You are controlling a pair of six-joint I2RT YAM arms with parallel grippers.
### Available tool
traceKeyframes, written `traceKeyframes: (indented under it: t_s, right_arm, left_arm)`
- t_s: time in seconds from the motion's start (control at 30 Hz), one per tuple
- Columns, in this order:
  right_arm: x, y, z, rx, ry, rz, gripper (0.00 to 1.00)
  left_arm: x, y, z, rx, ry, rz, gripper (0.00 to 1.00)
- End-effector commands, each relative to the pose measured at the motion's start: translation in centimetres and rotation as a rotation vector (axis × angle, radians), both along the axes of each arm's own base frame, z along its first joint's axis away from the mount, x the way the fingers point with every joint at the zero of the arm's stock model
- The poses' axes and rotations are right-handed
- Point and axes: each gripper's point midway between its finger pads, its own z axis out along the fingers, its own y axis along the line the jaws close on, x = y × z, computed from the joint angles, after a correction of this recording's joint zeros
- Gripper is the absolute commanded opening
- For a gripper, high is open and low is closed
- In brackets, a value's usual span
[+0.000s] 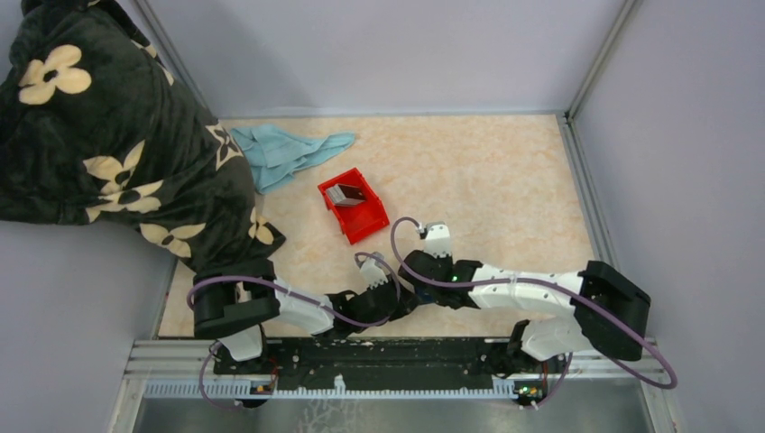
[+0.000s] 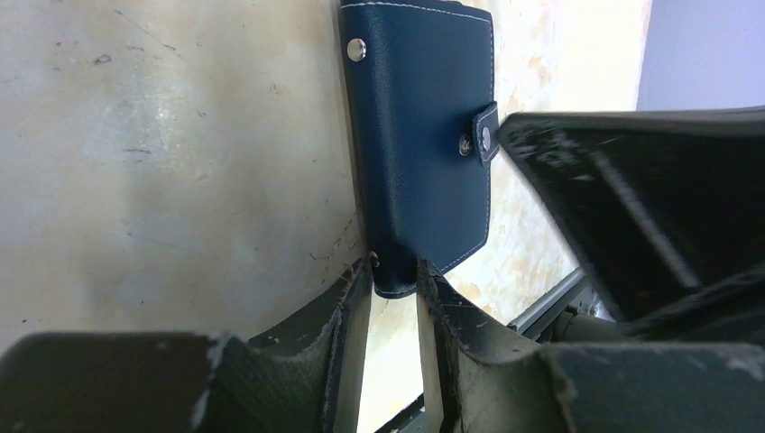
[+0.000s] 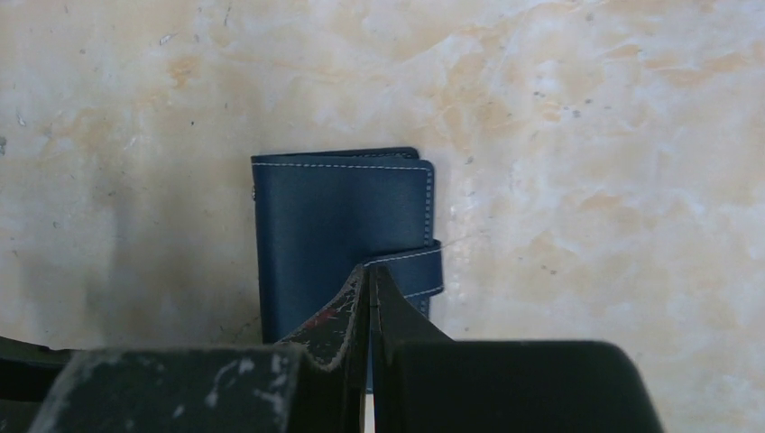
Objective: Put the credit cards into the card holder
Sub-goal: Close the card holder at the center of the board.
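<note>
The card holder is a closed navy wallet lying on the table, its snap tab unfastened. My left gripper is shut on its near edge, one finger on each face. My right gripper is shut, its tips pressed together over the card holder, right at the end of the tab. In the top view both grippers meet near the front edge and hide the wallet. The credit cards stand in a red bin farther back.
A crumpled light blue cloth lies at the back left. A dark flowered blanket hangs over the left side of the table. Grey walls enclose the back and the right. In the left wrist view the right arm's black finger fills the right side.
</note>
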Motion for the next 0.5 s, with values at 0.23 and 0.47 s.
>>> traceKeyframes:
  t_s: [0.23, 0.47]
  right_arm:
    - [-1.4, 1.4, -2.5, 0.044, 0.046, 0.006, 0.00]
    - [-0.2, 2.5, 0.8, 0.058, -0.026, 0.064, 0.00]
  left_arm:
    - [-2.2, 7.3, -8.4, 0.382, 0.094, -0.044, 0.34]
    - [-2.1, 7.3, -8.3, 0.383, 0.091, -0.044, 0.34]
